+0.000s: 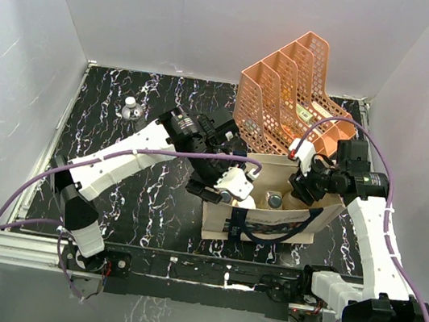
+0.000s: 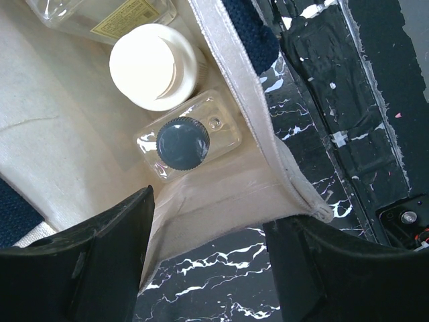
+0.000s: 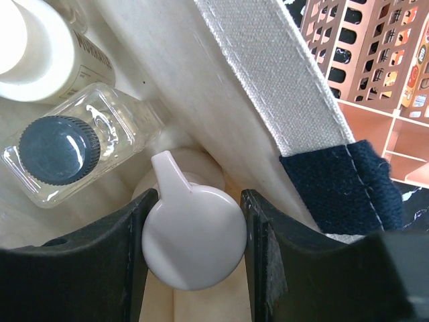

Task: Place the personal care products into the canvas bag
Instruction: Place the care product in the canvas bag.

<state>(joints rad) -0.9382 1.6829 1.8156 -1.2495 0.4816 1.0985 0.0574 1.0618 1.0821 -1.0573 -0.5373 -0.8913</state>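
Right wrist: pincer (image 3: 196, 204) astride bottle (image 3: 193, 245) inside bag (image 3: 268, 80)

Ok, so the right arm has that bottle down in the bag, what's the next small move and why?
Probably open the right jaws and let go. They are closed on the cream-capped bottle, which is below the rim of the canvas bag, right beside a clear glass bottle standing inside. Whether it rests on the bottom isn't visible, so open slowly.

A peach mesh file organizer (image 1: 291, 91) is standing at the black marbled surface's (image 1: 151, 200) far right. White walls (image 1: 221, 15) are enclosing both.
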